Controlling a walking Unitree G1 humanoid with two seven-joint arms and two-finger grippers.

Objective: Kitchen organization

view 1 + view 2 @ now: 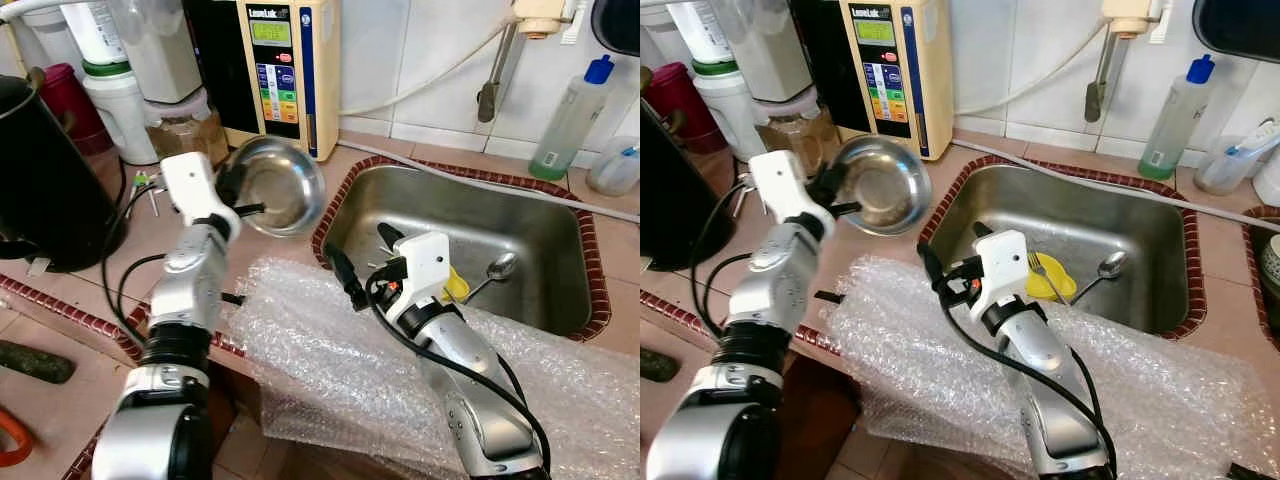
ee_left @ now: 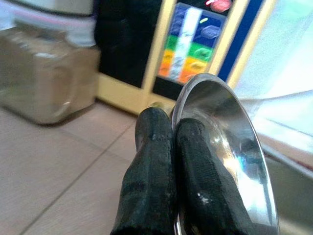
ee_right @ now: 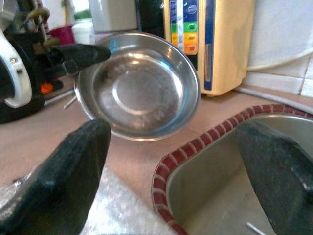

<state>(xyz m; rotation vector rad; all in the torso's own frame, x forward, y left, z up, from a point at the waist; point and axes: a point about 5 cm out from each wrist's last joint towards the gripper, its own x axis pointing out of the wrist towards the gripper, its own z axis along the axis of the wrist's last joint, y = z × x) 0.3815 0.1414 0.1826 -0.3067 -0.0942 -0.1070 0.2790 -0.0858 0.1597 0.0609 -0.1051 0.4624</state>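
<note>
Setting: we stand at a tiled kitchen bench (image 1: 150, 235) edged in red-brown mosaic, with a steel sink (image 1: 540, 235) set into it and white wall tiles behind.
Nearest: a sheet of bubble wrap (image 1: 330, 350) lies over the front edge of the bench, just before the sink.
Right hand (image 1: 362, 263): we hold it over the near left corner of the sink, above the bubble wrap; its two black fingers (image 3: 63, 191) stand wide apart and hold nothing.
Left hand (image 1: 243, 199): raised over the bench left of the sink, its fingers (image 2: 146, 171) pinched together on the rim of a steel bowl (image 1: 272, 185).
Bowl: held clear of the bench, tilted on edge, its hollow facing the sink and our right hand.
In the sink: a yellow dish (image 1: 1050, 280) with a fork (image 1: 1045, 272) on it, and a spoon (image 1: 495, 270) beside it.
Left of the bench: a black kettle (image 1: 45, 175).
Farther back: a cream water ioniser (image 1: 285, 65) with coloured buttons stands against the wall, white containers (image 1: 120, 110) to its left.
Far right: a clear bottle with a blue cap (image 1: 570, 120) behind the sink.
</note>
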